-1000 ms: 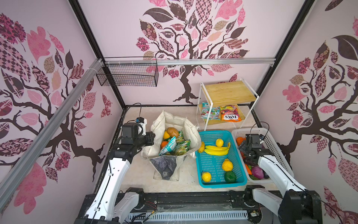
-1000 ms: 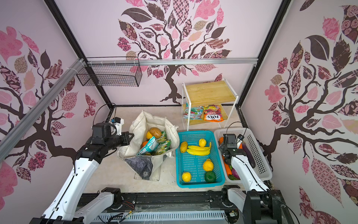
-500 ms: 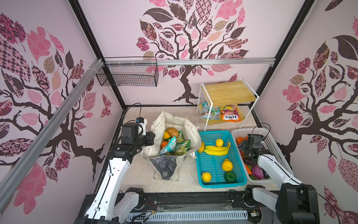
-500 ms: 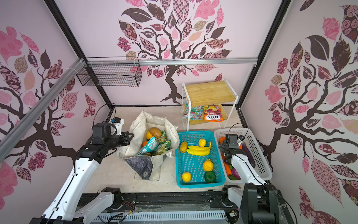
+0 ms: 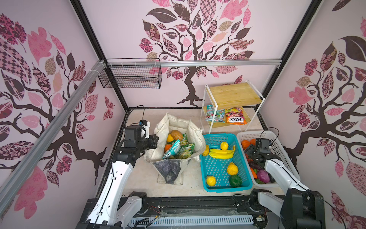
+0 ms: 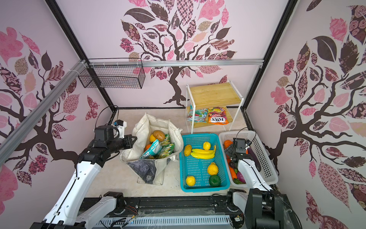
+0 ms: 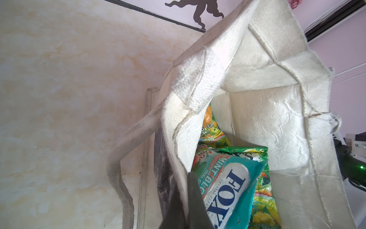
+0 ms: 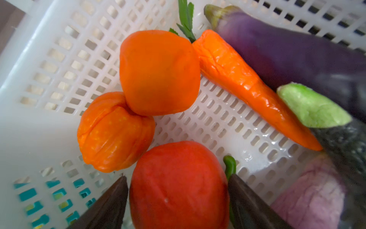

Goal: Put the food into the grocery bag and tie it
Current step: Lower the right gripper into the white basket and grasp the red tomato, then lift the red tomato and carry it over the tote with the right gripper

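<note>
on the pale table (image 5: 142, 178), left of the middle in both top views, the grocery bag (image 5: 179, 126) is being held upright with its mouth gaping. its left rim is being pinched by the left gripper (image 7: 185, 178), whose jaws are being pressed together on the canvas. in the left wrist view one finger is lying inside the bag and one outside. a teal packet (image 5: 172, 150), green packets (image 5: 187, 150), a brown piece (image 5: 176, 134) and yellow and orange pieces are being carried inside the bag. one cream handle (image 7: 126, 154) is being left drooping down the outside onto the table. just right of the bag, bananas (image 5: 220, 153) and several round yellow fruits are being carried in the teal basket (image 5: 227, 188). further right, the right gripper (image 8: 177, 177) is being held low inside the white basket (image 5: 277, 138), jaws wide apart, with a red tomato (image 8: 178, 190) being straddled between them. whether the fingers are touching it cannot be told. two orange pieces (image 8: 158, 73), a carrot (image 8: 247, 85) and a purple eggplant (image 8: 287, 51) are being carried beside it in the same basket.
</note>
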You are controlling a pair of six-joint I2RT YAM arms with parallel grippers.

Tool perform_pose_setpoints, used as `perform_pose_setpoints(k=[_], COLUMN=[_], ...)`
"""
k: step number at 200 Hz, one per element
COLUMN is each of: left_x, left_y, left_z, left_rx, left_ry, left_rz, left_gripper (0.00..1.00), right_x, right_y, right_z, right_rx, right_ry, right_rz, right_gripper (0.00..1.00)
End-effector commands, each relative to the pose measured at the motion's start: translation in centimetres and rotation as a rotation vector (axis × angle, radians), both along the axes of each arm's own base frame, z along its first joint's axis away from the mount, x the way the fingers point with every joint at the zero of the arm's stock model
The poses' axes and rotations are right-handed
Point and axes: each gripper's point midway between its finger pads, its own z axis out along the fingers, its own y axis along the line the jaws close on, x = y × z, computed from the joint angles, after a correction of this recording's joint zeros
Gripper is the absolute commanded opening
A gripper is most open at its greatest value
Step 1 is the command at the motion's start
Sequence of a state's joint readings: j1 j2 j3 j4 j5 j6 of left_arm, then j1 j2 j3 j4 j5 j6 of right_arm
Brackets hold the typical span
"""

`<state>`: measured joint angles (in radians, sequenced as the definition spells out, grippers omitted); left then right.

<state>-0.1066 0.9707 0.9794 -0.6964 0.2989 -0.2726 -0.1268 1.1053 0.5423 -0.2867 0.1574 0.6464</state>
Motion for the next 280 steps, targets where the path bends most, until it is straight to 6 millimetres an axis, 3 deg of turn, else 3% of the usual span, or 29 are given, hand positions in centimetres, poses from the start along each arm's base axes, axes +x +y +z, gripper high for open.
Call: perform_pose_setpoints(k=[1,46,81,129,280], left_x=[-0.5,-0.5,-0.5,-0.5,-0.5], left_y=[-0.2,-0.2,-0.2,-0.3,-0.6], left_z=[-1.5,-1.6,-1.5,-1.6,-1.6], left_rx=[0.006,0.009,0.008,0.006,-0.012], left_ry=[0.048,0.049,0.048,0.053,0.057], left_rz=[-0.014,-0.011,-0.013,-0.017,-0.031], left_gripper=[0.00,0.00,0.00,0.00,0.00], right_x=[-0.2,-0.1,-0.4,-0.5,-0.3], right_y=[0.4,0.9,0.8,0.0,0.7], right_z=[-0.8,-1.7,-1.5,0.7,10.3], right_rx=[0.024,0.079,0.097,0.039,0.002], right_ry=[0.024,0.018,-0.026,-0.077,-0.279], right_rz=[0.021,0.018,-0.015,-0.018,0.050], right_gripper=[0.87,0.88,0.72,0.62,0.69])
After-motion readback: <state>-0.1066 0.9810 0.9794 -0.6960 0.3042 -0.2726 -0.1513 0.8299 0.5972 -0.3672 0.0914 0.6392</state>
